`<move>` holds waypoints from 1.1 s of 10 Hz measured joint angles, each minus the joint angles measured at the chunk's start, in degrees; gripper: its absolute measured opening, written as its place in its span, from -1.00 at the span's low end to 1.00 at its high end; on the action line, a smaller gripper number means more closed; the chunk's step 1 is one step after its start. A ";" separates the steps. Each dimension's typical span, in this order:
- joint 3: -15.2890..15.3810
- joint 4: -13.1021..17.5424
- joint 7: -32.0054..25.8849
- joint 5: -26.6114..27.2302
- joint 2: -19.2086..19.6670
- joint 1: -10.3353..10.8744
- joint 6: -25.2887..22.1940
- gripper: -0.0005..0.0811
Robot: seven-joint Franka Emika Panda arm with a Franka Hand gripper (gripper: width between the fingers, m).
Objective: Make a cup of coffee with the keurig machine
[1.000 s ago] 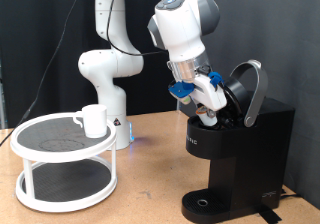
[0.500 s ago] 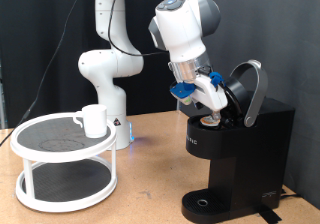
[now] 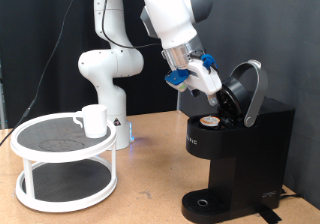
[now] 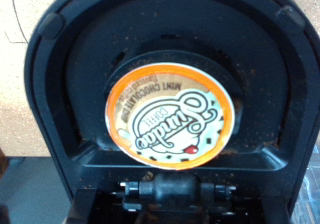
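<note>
One keurig machine sits at the exterior view's right on the tabletop, its hinged lid raised. One pod rests in the open chamber — you see it close up in the wrist view, its orange-rimmed foil top printed with dark lettering and seated inside the round black holder. One cup stands on the upper level of a white two-tier round stand at the exterior view's left, well apart from the machine. One tool hovers just above the open chamber, beside the raised lid, with nothing visible between its fingers — they are spread wide open.
</note>
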 joint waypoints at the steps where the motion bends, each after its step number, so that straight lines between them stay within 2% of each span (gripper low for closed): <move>1: -0.04 0.00 0.00 0.24 0.03 0.00 0.02 0.81; 4: -0.89 0.42 -0.58 4.71 -1.94 -0.03 -0.55 0.81; 8: -2.75 2.88 -0.53 5.01 -6.33 -0.10 -6.70 0.81; 11: -3.17 4.34 0.57 3.91 -7.16 -0.23 -9.75 0.81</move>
